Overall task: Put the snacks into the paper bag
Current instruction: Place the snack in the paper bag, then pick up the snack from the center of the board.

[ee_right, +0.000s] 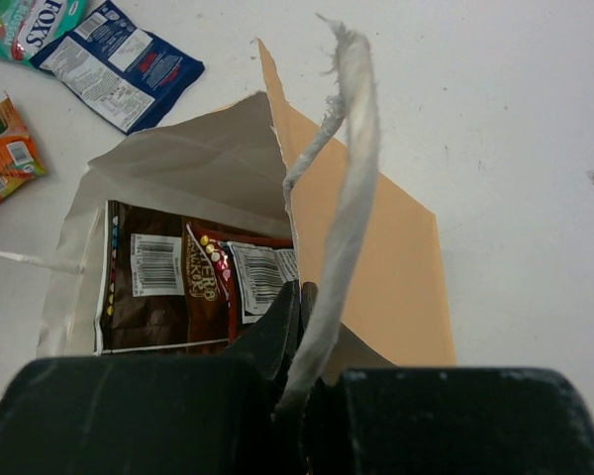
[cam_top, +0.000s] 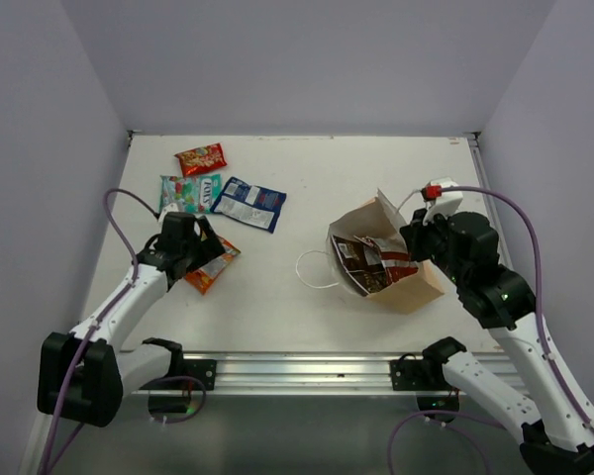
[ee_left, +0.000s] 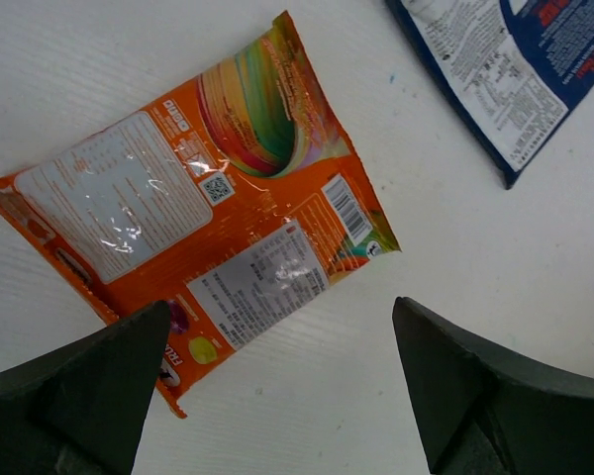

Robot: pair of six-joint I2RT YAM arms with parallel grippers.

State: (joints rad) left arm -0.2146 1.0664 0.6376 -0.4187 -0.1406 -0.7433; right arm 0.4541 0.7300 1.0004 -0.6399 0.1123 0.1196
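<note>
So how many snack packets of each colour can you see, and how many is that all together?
Red packet: 1
Teal-green packet: 1
Blue-and-white packet: 1
Orange packet: 1
Dark brown packet, inside the paper bag: 1
Red-and-brown packet, inside the bag: 1
Total: 6 packets that show; the bag may hide more.

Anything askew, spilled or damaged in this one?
The tan kraft paper bag stands with its mouth open upward, dark brown snack packets showing inside. One white cord handle looks frayed at the loop's top.
</note>
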